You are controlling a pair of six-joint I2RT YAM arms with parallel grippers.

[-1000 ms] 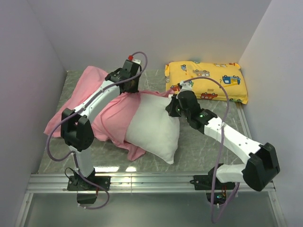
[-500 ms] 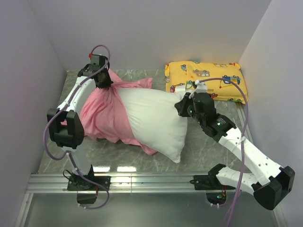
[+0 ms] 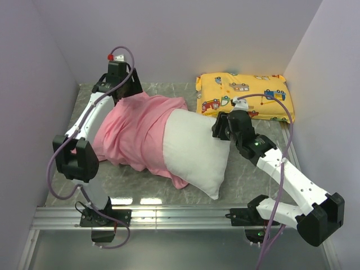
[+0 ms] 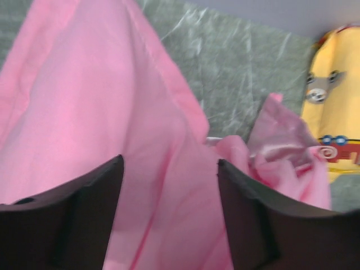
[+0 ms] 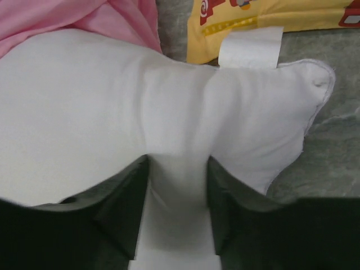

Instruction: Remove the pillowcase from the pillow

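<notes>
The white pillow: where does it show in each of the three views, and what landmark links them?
Top external: the pillow lies mid-table, its left end inside the pillowcase.
Left wrist: not visible; the pink pillowcase shows instead.
Right wrist: it fills the left and centre.
Shared landmark: the yellow vehicle-print pillow, in all three.

left fingers [image 4: 73,219]: parted | pillowcase [image 3: 135,129]: let go, slumped over pillow [image 3: 194,154]
</notes>
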